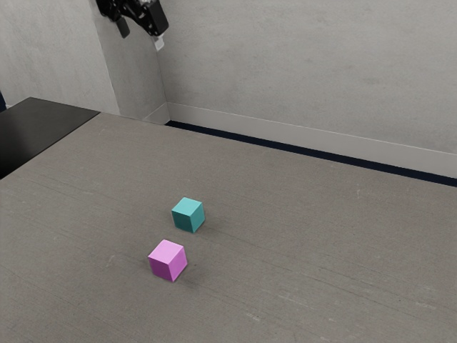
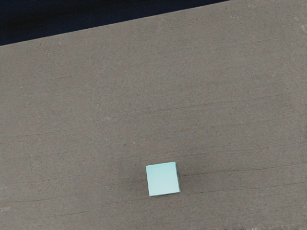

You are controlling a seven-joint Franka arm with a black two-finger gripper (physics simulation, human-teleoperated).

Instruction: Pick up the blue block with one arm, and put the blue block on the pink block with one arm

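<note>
A blue-green block (image 1: 188, 214) sits on the grey table (image 1: 321, 236) near its middle. Just in front of it, apart by a small gap, rests the pink block (image 1: 168, 260). My gripper (image 1: 126, 27) hangs high above the table at the exterior view's upper left, far from both blocks and holding nothing that I can see. The wrist view looks down on the blue-green block (image 2: 163, 178) from well above, alone on the bare table (image 2: 144, 96).
A black surface (image 1: 32, 128) adjoins the table at the exterior view's left. A grey wall with a pale skirting board (image 1: 307, 136) runs behind the table's far edge. The table edge and dark floor (image 2: 72, 19) appear in the wrist view.
</note>
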